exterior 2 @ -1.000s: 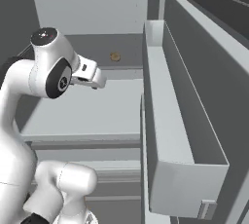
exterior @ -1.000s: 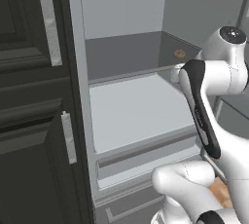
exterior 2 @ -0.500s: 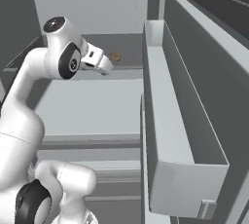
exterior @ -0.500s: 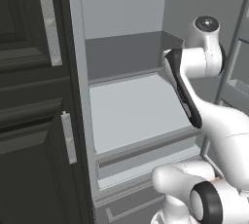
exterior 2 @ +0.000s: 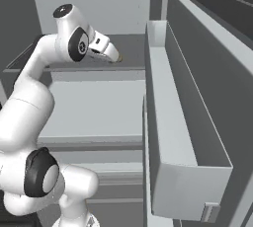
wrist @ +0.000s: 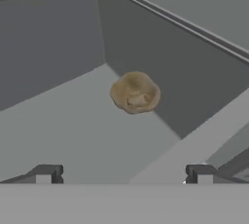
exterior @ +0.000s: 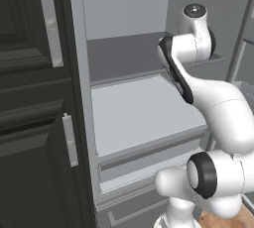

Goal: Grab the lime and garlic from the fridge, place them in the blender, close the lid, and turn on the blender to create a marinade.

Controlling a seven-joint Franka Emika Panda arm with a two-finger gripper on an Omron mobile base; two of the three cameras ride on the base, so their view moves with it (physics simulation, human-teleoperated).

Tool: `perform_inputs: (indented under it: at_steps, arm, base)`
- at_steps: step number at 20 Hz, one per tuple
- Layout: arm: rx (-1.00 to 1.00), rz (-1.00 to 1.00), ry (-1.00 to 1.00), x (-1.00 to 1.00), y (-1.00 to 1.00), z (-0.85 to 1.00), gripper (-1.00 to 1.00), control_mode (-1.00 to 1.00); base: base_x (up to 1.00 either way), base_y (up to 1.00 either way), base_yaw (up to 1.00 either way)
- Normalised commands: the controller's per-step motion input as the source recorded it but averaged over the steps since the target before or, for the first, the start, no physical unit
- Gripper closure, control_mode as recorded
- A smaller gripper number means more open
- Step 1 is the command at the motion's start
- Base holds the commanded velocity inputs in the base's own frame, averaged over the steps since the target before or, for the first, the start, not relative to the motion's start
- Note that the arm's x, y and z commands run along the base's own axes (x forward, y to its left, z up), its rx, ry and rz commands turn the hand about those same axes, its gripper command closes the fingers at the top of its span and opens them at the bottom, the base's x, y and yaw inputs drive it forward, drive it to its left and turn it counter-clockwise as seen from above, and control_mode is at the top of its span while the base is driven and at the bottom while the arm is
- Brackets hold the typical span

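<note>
Fridge [exterior: 124,123] shelves in left base view sat behind the arm; right base view put gripper [exterior 2: 112,53] over upper shelf; hand view showed jaws wide, garlic [wrist: 134,92] ahead near back corner, likely light, lumpy, firm, best pinched across its middle.

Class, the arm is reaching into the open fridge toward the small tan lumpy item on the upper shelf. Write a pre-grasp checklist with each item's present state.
1. Fridge door open: ok.
2. End effector open: ok.
3. Tan lumpy item, probably the garlic, ahead between the fingertips: ok.
4. End effector clear of the item: ok, gap shows.
5. Shelf around the item free of obstacles: ok.
6. Lime located: cannot tell.
</note>
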Motion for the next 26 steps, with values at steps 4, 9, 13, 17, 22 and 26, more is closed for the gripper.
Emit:
perform_inputs:
  at_steps: [4,9,13,17,22,26]
  arm:
    - [0.00,0.00,0.00,0.38,0.00,0.00,-1.00,-1.00]
    - [0.00,0.00,0.00,0.29,-0.07,0.00,-1.00,-1.00]
    - [0.00,0.00,0.00,0.28,-0.26,-0.01,-1.00,-1.00]
    - [0.00,0.00,0.00,0.18,-0.32,-0.03,-1.00,-1.00]
    - [0.00,0.00,0.00,0.22,-0.20,-0.05,-1.00,-1.00]
    - [0.00,0.00,0.00,0.26,-0.04,-0.07,-1.00,-1.00]
  base:
    - [0.00,0.00,0.00]
    - [0.00,0.00,0.00]
    - [0.00,0.00,0.00]
    - [0.00,0.00,0.00]
    - [0.00,0.00,0.00]
    - [0.00,0.00,0.00]
